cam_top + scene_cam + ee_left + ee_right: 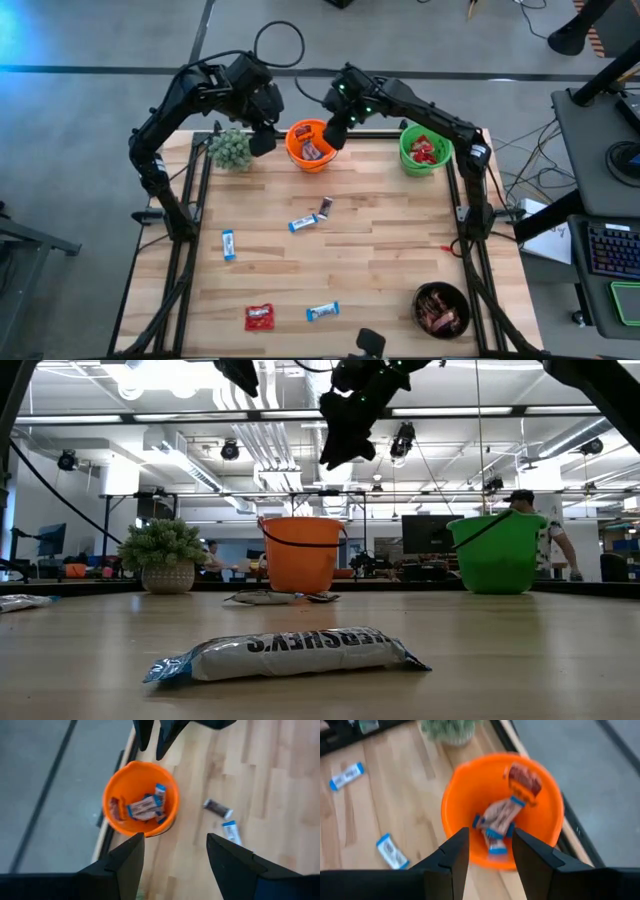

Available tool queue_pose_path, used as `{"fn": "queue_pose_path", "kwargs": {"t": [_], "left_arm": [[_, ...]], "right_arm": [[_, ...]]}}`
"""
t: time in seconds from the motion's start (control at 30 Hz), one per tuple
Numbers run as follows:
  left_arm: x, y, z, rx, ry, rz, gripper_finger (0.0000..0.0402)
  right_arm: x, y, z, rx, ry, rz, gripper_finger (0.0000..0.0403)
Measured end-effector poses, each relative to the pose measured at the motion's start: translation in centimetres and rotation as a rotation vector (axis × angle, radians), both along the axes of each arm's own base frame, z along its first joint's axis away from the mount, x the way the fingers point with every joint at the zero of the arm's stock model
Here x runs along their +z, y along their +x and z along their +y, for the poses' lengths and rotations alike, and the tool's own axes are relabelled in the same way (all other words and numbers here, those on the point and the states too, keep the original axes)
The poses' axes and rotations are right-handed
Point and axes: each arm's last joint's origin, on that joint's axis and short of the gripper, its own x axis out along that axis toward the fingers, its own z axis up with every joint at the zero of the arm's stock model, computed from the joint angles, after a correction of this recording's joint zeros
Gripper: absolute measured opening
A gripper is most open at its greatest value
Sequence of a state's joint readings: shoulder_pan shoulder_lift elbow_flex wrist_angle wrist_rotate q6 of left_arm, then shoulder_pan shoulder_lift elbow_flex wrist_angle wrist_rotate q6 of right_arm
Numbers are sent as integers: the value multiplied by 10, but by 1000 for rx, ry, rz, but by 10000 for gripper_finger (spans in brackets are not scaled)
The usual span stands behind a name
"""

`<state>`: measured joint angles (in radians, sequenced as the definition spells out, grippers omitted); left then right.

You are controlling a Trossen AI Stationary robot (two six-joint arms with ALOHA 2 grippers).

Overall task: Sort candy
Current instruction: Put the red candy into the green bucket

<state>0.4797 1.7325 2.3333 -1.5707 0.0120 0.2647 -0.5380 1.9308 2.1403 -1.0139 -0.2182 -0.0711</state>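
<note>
Right end effector (334, 133) over round orange plastic bucket (298, 152), fingers apart, apparently empty.
Nearest loose candy: dark brown wrapped bar (303, 222) mid-desk, long axis roughly front to back; left end effector (262, 140) also parted.

A small green bushy plant (232, 150) in a pale woven pot stands at the far left of the wooden table (380, 270), near the orange bucket (298, 155) at the back edge; the green bucket (408, 160) stands farther right along the same edge — the two well apart. A dark round bowl (428, 293) sits at the near right corner. To the right of the table, a grey desk (590, 150) carries a keyboard (612, 250). Black cables (530, 140) trail across the grey floor. In the low view, an open office lies beyond the table, with ceiling lights, monitors and a person in a cap (535, 525) behind the green bucket — partly hidden by it
</note>
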Motion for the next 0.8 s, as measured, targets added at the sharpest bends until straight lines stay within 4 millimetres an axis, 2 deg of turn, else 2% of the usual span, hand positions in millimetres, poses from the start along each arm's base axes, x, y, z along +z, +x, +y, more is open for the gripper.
{"fn": "queue_pose_path", "kwargs": {"t": [0.13,0.27,0.6,0.8], "left_arm": [[-2,2,-1,13,-53,-14,197],[-13,7,-2,34,-92,21,197],[-30,17,-8,121,-185,60,205],[-54,28,-16,93,-272,141,215]], "right_arm": [[-3,-6,6,12,36,70,129],[1,-14,11,21,49,112,128],[38,-39,25,40,-23,47,153],[60,-57,36,37,-57,5,160]]}}
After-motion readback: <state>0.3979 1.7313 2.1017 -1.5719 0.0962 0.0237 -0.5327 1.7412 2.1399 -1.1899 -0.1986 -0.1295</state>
